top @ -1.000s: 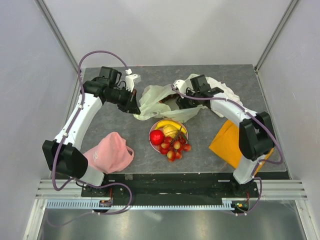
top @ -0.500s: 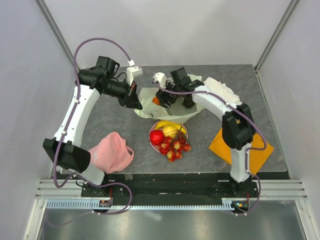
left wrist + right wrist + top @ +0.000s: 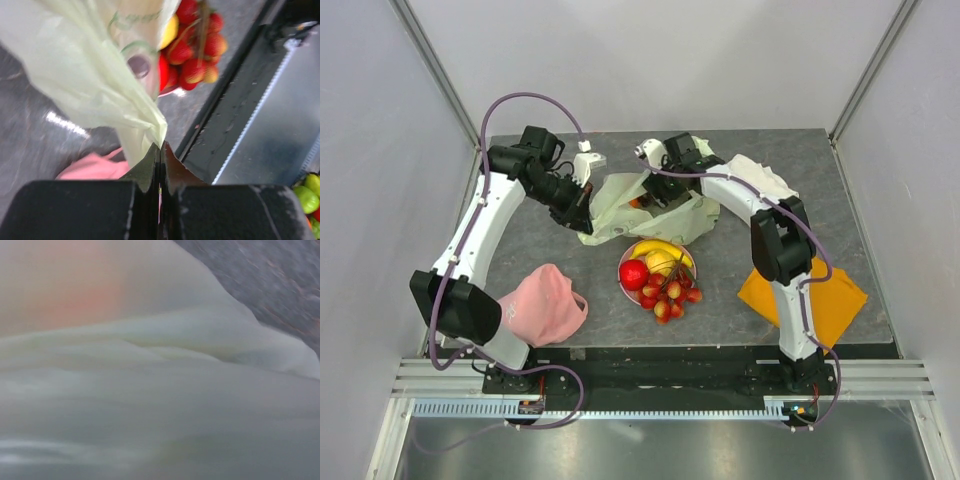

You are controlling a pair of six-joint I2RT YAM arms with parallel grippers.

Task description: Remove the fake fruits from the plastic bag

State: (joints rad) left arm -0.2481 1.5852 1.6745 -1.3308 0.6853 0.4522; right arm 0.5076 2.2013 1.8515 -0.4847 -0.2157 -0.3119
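Counting from above: one plastic bag (image 3: 695, 218) bunched near the desk's far edge, with one orange (image 3: 636, 203) showing at its mouth. One banana (image 3: 660, 249), one apple (image 3: 633, 273) and one berry cluster (image 3: 670, 295) sit on the single pink plate (image 3: 628, 291) just nearside. The left gripper (image 3: 160, 147) is pinched tight on the bag's left edge. The right gripper (image 3: 655, 192) is at the mouth, and bag film fills its camera, so I can't tell its jaws. One pink cap (image 3: 542, 305) lies near-left, one orange cloth (image 3: 820, 295) near-right, one white cloth (image 3: 765, 180) far-right.
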